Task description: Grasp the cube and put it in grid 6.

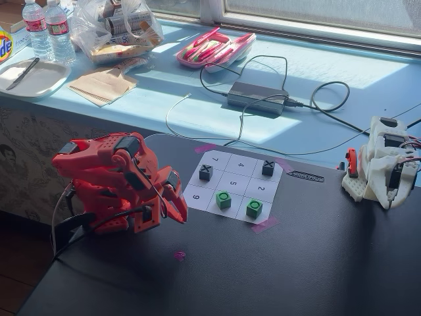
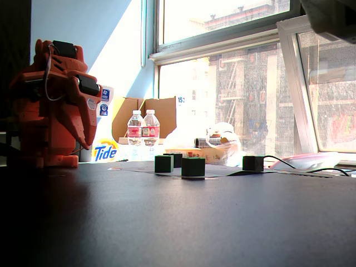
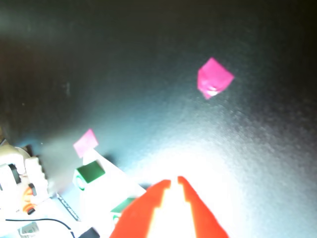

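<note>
grid 6 (image 1: 239,212): digit hidden | wrist view: overexposed, blurred

The orange arm (image 1: 112,181) is sitting folded on the dark counter (image 1: 296,263), its pincer (image 1: 179,209) hanging just beside the paper grid (image 1: 231,186), where two green cubes (image 1: 223,199) are resting.

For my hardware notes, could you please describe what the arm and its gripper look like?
The arm is bright orange-red plastic with black servo blocks at the joints and thin dark cables trailing beside its base. Its gripper has two flat, tapering fingers in the same orange-red.
</note>
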